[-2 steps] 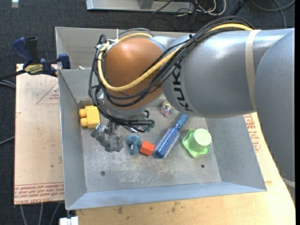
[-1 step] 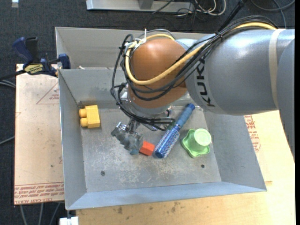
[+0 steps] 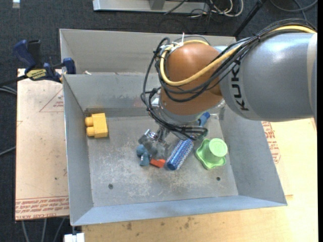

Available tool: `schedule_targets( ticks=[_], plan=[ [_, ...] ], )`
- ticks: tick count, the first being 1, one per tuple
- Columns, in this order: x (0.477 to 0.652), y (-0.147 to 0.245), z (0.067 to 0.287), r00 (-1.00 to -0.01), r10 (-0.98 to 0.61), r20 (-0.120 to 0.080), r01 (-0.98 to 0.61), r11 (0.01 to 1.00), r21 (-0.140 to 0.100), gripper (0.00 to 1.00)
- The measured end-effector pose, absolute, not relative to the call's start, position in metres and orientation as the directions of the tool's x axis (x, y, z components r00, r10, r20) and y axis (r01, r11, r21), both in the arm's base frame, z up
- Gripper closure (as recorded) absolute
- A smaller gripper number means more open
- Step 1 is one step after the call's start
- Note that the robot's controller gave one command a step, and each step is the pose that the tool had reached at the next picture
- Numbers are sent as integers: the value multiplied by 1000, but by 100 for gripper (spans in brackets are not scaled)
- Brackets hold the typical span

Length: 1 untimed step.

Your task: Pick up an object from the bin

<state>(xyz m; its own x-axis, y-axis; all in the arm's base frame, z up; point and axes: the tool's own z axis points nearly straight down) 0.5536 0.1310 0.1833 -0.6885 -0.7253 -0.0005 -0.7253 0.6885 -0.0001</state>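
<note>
Target candidate: small grey-blue piece (image 3: pixel 145 154), on the bin (image 3: pixel 151 190) floor just off centre toward 9 o'clock. It's the thing nearest under the gripper (image 3: pixel 154 141), which sits low at its 1 o'clock, at or very near its top edge. Can't tell whether they touch.

Gripper state: can't tell if it's spread or pressed together; the wrist and cables cover too much. Nothing visibly pinched.

Neighbours:
- red-orange bit (image 3: pixel 158 162) at 4 o'clock of the target, touching or nearly so
- blue ridged roller (image 3: pixel 179 154) at 3 o'clock, lying tilted, close to the red-orange bit
- green cup-shaped thing (image 3: pixel 212 153) further out at 3 o'clock, just beside the roller
- yellow block (image 3: pixel 97 125) well apart at 10 o'clock, near the left wall
- small blue thing (image 3: pixel 204 118) peeking out from under the orange wrist cover (image 3: pixel 189 79) at 2 o'clock

Step, my read: end of descent or grasp attempt on the centre cluster, no lift.

Next move needs a firm close on one piece only, then a straight lift. The cluster is tight, so there's a risk of nudging the roller or dragging the red-orange bit along.
</note>
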Motion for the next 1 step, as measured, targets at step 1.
schedule_targets(
  ticks=[1],
  plan=[
    [534, 145, 212, -716, -698, -5, -698, 716, 0, 100]
  ],
)
